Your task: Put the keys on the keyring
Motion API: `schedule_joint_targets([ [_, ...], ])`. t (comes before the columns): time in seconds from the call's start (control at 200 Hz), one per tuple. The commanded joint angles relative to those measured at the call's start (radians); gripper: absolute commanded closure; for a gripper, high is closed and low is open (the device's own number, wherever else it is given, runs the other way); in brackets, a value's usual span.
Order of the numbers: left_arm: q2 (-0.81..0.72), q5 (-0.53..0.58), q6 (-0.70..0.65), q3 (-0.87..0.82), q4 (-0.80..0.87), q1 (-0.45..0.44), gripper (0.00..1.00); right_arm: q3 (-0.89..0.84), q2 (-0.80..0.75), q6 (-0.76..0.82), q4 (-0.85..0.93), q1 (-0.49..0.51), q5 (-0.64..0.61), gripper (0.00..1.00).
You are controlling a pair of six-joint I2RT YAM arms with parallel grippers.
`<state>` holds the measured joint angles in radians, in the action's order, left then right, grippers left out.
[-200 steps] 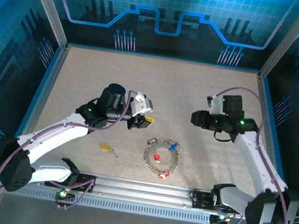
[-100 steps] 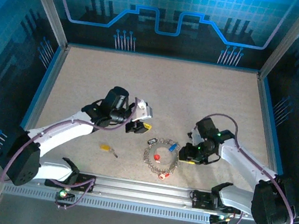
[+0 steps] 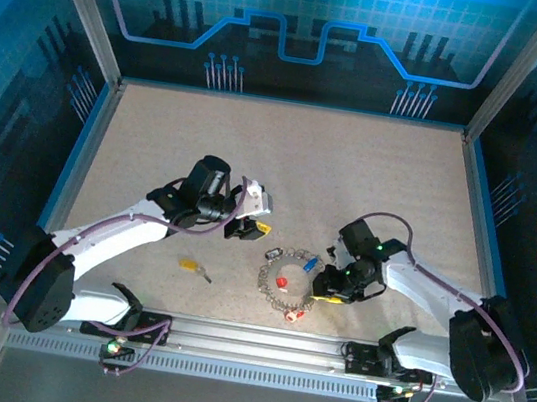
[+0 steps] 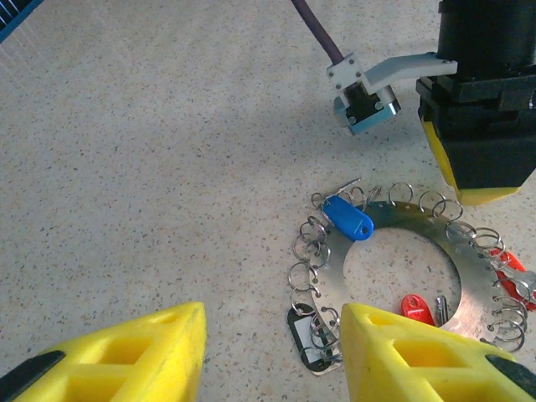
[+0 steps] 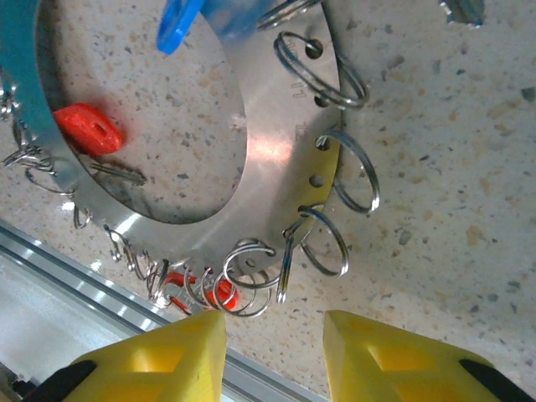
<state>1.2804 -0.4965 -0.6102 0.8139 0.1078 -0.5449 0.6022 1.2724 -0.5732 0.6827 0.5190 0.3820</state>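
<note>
The keyring [image 3: 290,282] lies flat on the table near the front rail, a silvery plate ring edged with small split rings. A blue key [image 3: 310,264] and two red keys [image 3: 281,283] hang on it. A yellow key [image 3: 190,266] lies loose to its left. My left gripper [image 3: 256,228] hovers open just behind and left of the ring. In the left wrist view its yellow fingers [image 4: 394,352] frame the keyring [image 4: 335,268] and a black tag [image 4: 306,335]. My right gripper [image 3: 328,291] is low at the ring's right edge, open, with the split rings [image 5: 251,268] just beyond its tips [image 5: 275,327].
An aluminium rail [image 3: 248,340] runs along the table's front edge, close to the ring and to my right gripper. Blue walls [image 3: 85,143] bound the table on the left, right and back. Bare speckled tabletop [image 3: 286,153] stretches behind both arms.
My right arm has swung from the back right down to the keyring's right edge. My left gripper has dropped slightly towards the ring. The ring and keys have not moved.
</note>
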Motion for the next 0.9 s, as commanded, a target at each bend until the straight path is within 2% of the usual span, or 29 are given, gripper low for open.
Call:
schedule_joint_targets([
  [0.0,-0.035,-0.003,-0.040,-0.013,-0.001,0.007,0.53,0.019,0.032,-0.019,-0.037,0.025,0.024,0.66],
  [0.1,-0.061,0.013,-0.052,-0.028,-0.011,0.007,0.53,0.025,0.054,-0.014,-0.043,0.035,0.022,0.75],
  [0.4,-0.094,0.030,-0.059,-0.055,-0.024,0.007,0.52,0.034,0.093,-0.002,-0.050,0.053,-0.013,0.73],
  [0.79,-0.103,0.019,-0.066,-0.071,-0.037,0.007,0.52,0.075,0.059,0.078,-0.007,0.086,-0.100,0.95],
  [0.895,-0.099,-0.017,-0.037,-0.057,-0.039,0.007,0.52,0.109,0.055,0.132,0.016,0.094,-0.155,0.96],
])
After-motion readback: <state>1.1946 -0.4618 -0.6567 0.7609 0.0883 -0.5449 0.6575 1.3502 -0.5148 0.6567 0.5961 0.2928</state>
